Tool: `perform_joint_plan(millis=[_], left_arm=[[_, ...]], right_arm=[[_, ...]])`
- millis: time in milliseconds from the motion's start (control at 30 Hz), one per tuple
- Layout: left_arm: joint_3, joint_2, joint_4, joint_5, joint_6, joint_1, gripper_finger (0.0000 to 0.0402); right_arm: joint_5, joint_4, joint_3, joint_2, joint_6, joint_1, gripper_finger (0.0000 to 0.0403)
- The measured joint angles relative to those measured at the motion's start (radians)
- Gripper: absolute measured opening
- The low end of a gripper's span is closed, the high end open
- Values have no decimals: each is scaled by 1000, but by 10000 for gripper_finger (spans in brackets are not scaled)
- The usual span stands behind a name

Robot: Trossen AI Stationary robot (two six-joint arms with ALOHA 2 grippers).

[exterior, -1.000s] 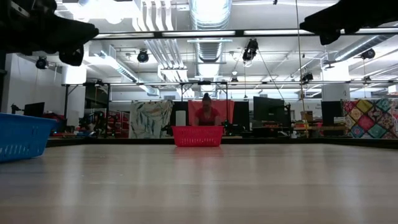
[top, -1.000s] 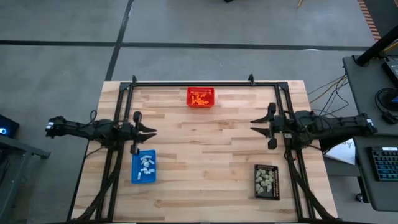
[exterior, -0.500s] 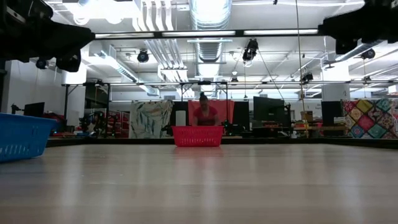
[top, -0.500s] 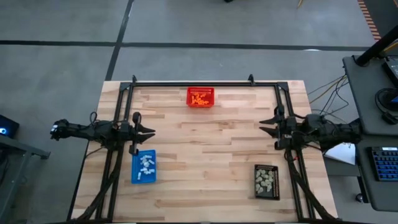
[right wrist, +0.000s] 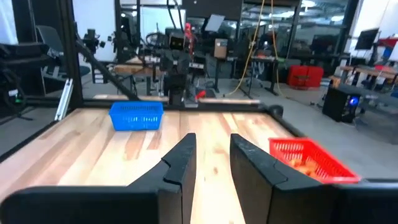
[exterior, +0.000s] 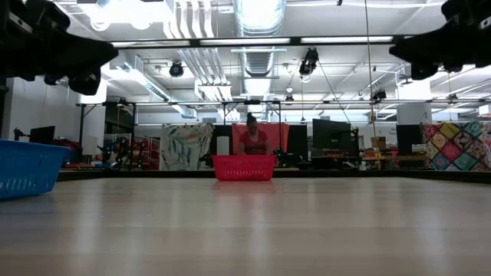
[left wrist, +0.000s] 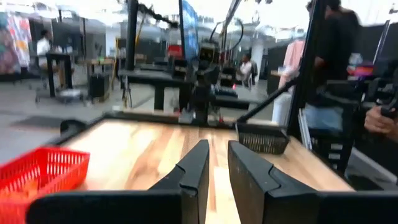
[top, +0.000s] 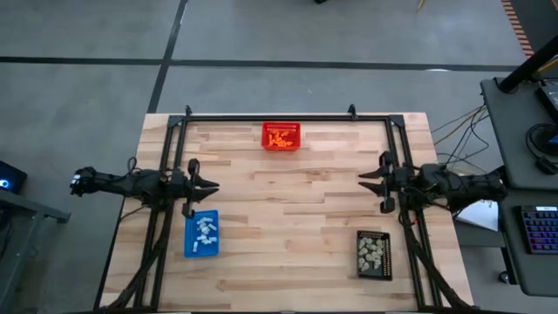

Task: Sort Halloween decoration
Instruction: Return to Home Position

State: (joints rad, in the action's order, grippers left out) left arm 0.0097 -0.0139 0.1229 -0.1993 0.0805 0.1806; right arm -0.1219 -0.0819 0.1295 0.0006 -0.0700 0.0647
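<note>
1. The left gripper (top: 209, 186) is held spread and empty. White trinkets (top: 205, 231) are kept in the blue rectangular plastic tray (top: 187, 249) just beside its fingertips, toward the near edge.
2. The right gripper (top: 364, 181) is likewise spread, with nothing pinched. Grey-beige trinkets (top: 372, 253) are kept in the black rectangular tray (top: 359, 272) near it, also toward the near edge.
3. Orange trinkets (top: 281, 138) are held in the red mesh basket (top: 266, 127), well apart and beyond both grippers. Neither arm is judged nearer.

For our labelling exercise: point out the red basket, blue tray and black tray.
red basket (exterior: 243, 168): low view, front wall.
blue tray (exterior: 27, 169): low view, side wall.
black tray (top: 374, 273): high view, bare end.
</note>
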Motion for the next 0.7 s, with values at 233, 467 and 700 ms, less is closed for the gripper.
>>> perform_joint_plan(millis=[233,467,700], left_arm=[[0,-7,-69,8,52,0,42],[0,-38,-59,-1,58,0,42],[-1,-124,-72,-1,60,0,42]], right_arm=[[5,93,-106,0,26,0,78],[-6,121,-117,10,1,0,76],[-9,118,-117,21,-65,0,84]])
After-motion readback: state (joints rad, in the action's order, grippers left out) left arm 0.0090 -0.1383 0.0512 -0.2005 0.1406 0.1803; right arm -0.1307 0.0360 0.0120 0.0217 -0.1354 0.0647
